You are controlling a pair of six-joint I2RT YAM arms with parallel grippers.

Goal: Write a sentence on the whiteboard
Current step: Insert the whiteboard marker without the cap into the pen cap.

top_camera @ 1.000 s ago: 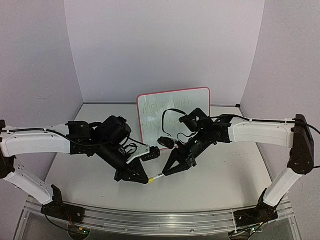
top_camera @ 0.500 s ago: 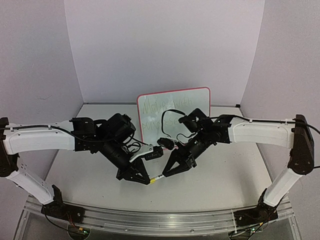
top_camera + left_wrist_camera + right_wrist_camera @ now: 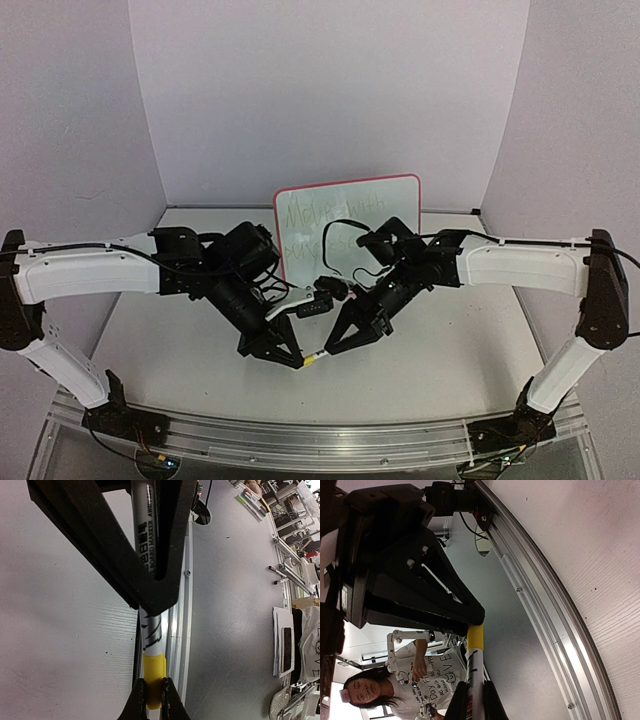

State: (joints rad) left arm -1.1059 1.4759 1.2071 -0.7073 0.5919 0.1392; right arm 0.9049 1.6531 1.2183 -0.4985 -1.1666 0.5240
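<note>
Near the front middle of the surface (image 3: 450, 345), the left tool (image 3: 296, 356) and right tool (image 3: 334, 343) are both clenched on the same marker (image 3: 315, 354), tips nearly meeting, one on each end. Farther back, the whiteboard (image 3: 400, 200) stands upright at the far middle. The sentence (image 3: 330, 212) is a faint greenish scribble across it, partly hidden behind the arms.

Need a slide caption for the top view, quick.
Left gripper and right gripper clamp one marker between them, in front of the whiteboard bearing the faint sentence.

Top view faces whiteboard (image 3: 390, 205); close wrist views share marker (image 3: 149, 630).
</note>
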